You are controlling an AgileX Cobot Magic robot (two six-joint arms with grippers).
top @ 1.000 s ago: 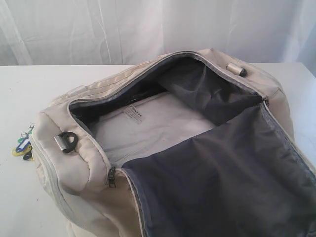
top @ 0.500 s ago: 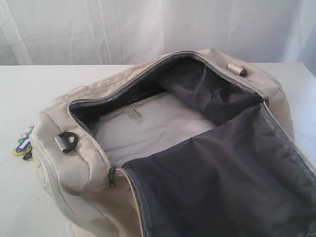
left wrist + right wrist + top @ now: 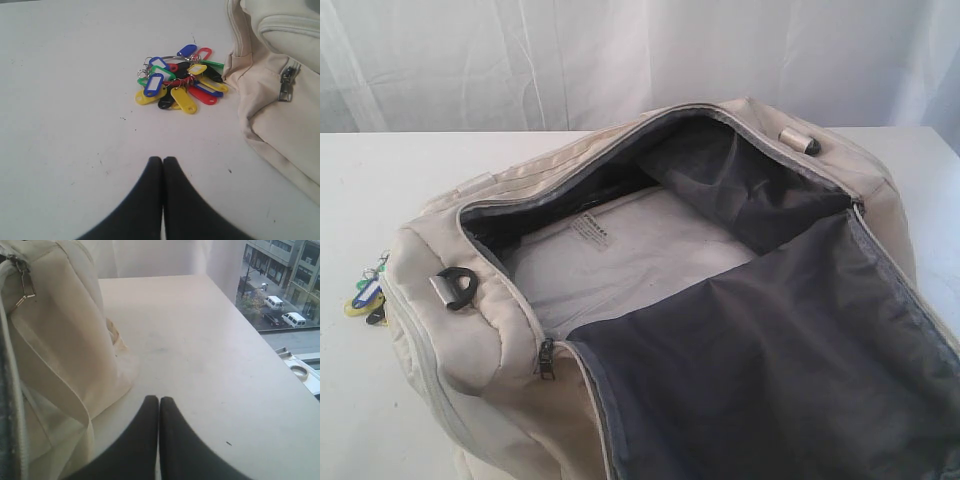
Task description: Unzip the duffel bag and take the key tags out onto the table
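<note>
The cream duffel bag (image 3: 490,340) lies unzipped on the white table (image 3: 360,190), its top flap folded back so the grey lining (image 3: 760,340) shows. Nothing lies in its open compartment. The key tags (image 3: 177,82) rest in a coloured bunch on the table beside the bag's end (image 3: 272,100), also visible at the exterior view's left edge as key tags (image 3: 365,297). My left gripper (image 3: 163,159) is shut and empty, above the table a short way from the tags. My right gripper (image 3: 159,398) is shut and empty over bare table beside the bag's other end (image 3: 55,340). Neither gripper shows in the exterior view.
A dark zipper pull (image 3: 547,360) hangs at the bag's near corner, and a D-ring (image 3: 455,285) sits on its left end. The table's edge (image 3: 272,352) runs beside my right gripper, with a window and street beyond. A white curtain (image 3: 620,50) hangs behind.
</note>
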